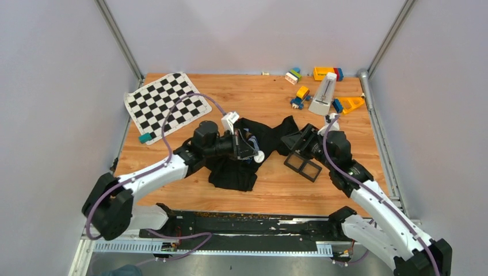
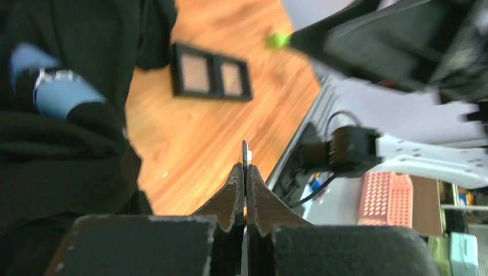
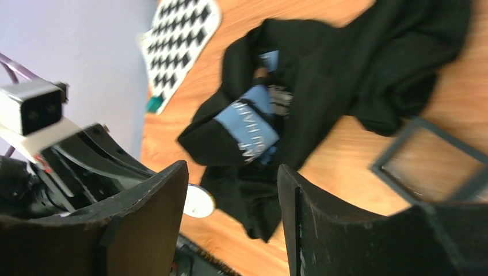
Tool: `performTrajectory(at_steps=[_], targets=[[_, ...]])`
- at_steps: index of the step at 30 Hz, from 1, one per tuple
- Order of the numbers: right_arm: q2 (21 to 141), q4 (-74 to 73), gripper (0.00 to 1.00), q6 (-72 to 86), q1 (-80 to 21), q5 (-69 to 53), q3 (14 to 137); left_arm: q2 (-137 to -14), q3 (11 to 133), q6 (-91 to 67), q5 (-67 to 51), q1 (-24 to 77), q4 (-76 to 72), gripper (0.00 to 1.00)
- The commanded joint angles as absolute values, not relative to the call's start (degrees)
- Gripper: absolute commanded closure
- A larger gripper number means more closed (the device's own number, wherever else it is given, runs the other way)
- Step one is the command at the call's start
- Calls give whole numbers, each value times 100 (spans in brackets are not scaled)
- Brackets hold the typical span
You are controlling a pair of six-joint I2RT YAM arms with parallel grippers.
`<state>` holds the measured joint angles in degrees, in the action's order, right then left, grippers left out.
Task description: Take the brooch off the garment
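While the left gripper [image 1: 255, 153] reaches across the garment [image 1: 233, 169] from the left, we see its fingers pressed together on the brooch [image 1: 259, 156], a small white disc at the cloth's right edge. From the left wrist camera the left gripper [image 2: 245, 172] shows its two dark pads [image 2: 230, 195] meeting in a point, and the brooch [image 2: 245, 150] stands edge-on between them as a thin sliver. Bare wood of the worktop [image 2: 190, 149] lies behind it, and the garment [image 2: 63, 144] lies off to the left, its black folds showing a blue patch of print. In that view we see no cloth touching the disc.

We find the right gripper [image 1: 298, 144] hovering near the garment's right side, just beside a pair of joined black square frames [image 1: 303, 165] lying flat on the worktop [image 1: 276, 190]. Its wrist camera shows the right gripper [image 3: 231, 169] spread wide with nothing between the fingers [image 3: 155, 207]. Beyond them lies the crumpled garment [image 3: 345, 69], and the brooch [image 3: 198, 201] shows as a white round just beside the left finger.

A chequered mat [image 1: 166, 103] lies at the far left corner, well apart from the garment, and coloured toy blocks [image 1: 299, 95] sit at the far right.
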<state>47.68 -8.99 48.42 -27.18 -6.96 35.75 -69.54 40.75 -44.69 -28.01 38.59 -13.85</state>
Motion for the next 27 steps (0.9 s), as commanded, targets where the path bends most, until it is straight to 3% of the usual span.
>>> performTrajectory(at_steps=[1,4,9,12,15,19,22,27], targets=[[4380,-2471,42,4771,-2689,952,3737,-7823,4276,-3865,-2822,3855,-835,100],[4500,-2977,46,4990,-2689,1331,3791,-8709,4636,-3384,-2732,3517,-303,100],[4895,-3109,57,5078,-2689,1394,3715,-9684,4807,-3336,-2817,2077,-303,100],[5202,-2819,58,4481,-2690,1109,3688,-9826,4836,-3374,-2388,1413,-314,100],[5731,-2356,53,3536,-2701,27,3778,-9472,4829,-3270,-1965,1075,-338,100],[6518,-2331,52,2932,-2695,-551,4088,-8719,4926,-2511,-1268,1653,-93,100],[6963,-2381,51,2765,-2691,-459,4288,-8277,4777,-1934,-707,2529,-267,100],[7258,-2387,48,2326,-2700,-229,4448,-7864,4399,-1492,-491,2906,-759,100]])
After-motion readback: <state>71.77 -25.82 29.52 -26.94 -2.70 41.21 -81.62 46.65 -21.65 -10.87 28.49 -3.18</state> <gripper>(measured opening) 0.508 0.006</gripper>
